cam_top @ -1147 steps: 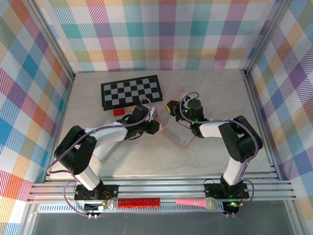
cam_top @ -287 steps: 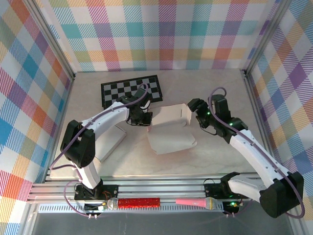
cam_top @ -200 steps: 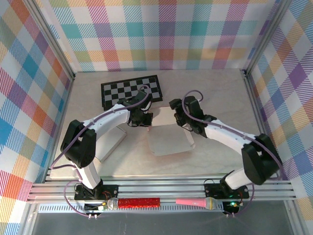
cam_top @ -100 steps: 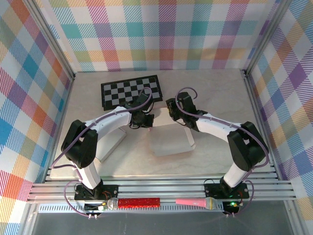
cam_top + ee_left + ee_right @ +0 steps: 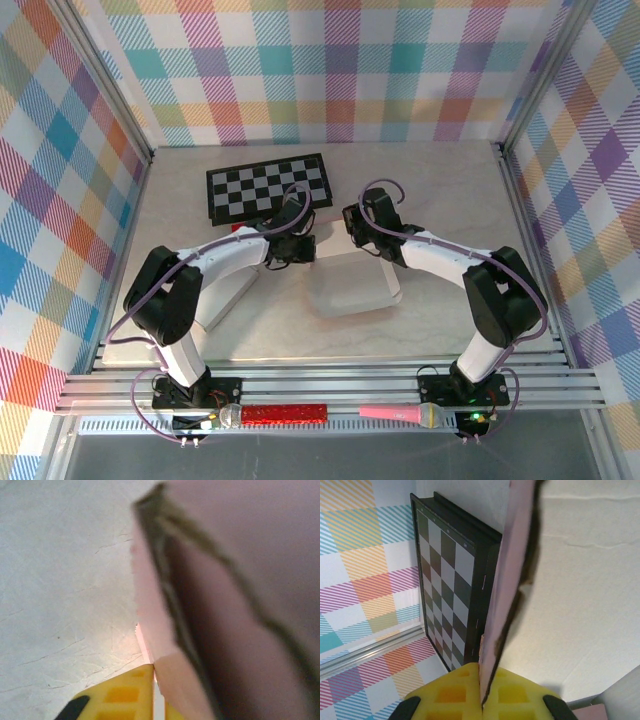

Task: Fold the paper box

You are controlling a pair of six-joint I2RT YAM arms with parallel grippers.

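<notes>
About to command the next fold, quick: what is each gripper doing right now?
Left gripper: slightly open at an edge of the pale pink paper box.
Right gripper: closed on another edge of the same box.

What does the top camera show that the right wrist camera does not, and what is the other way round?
The top view adds the left gripper at the paper box's far left corner, plus a pink microphone and a red microphone on the front rail. The right wrist view adds the grip up close: the box's thin edge pinched in the right gripper, between its yellow fingers. Both share the box, the chessboard, the plaid wall and the table.
</notes>
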